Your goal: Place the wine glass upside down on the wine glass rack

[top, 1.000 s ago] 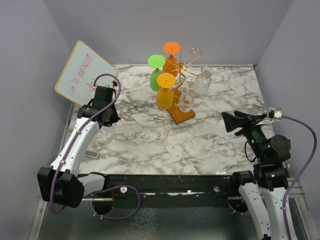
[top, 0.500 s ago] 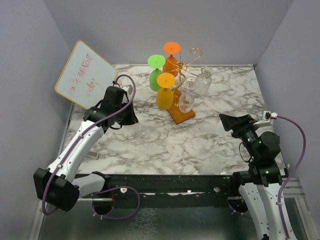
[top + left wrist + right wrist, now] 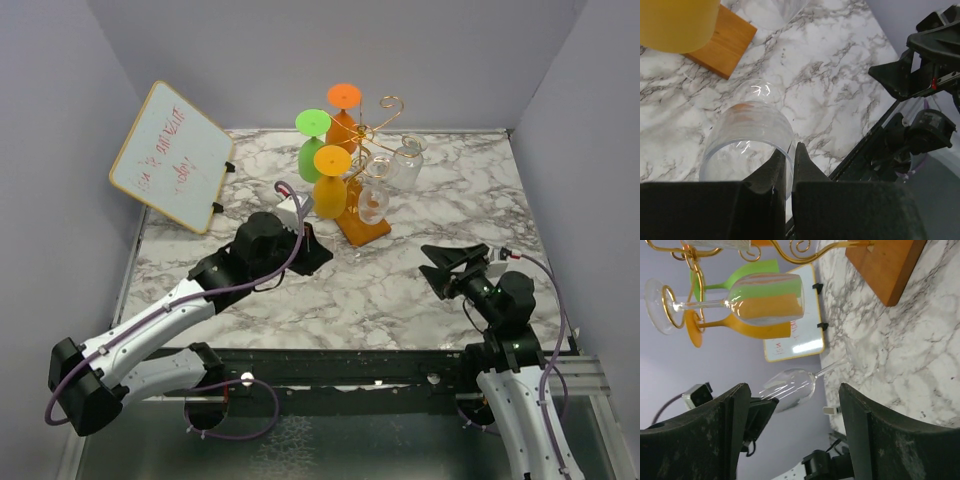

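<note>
My left gripper (image 3: 790, 156) is clamped on the wine glass (image 3: 747, 131). Its two fingers (image 3: 765, 180) pinch the wall of the clear bowl at the rim. The bowl's open mouth faces my wrist, and the rest of the glass reaches out past my fingertips. From my right wrist the glass (image 3: 790, 385) shows tilted over, bowl at the fingers and stem slanting away towards the counter (image 3: 380, 295). Whether its foot touches the marble I cannot tell.

This grip sits around the middle of the counter, just on the near side of the wine glass rack (image 3: 362, 228). The rack's wooden base stands towards the middle of the far edge. The glass and the base are close but apart. Other glasses (image 3: 330, 195), coloured and clear, hang upside down on the gold wire arms.

My right gripper (image 3: 432, 262) is over the right part of the counter, towards the near edge. Its fingers are spread wide with nothing between them, and they point at the rack. A white board (image 3: 172, 157) leans at the far left corner.
</note>
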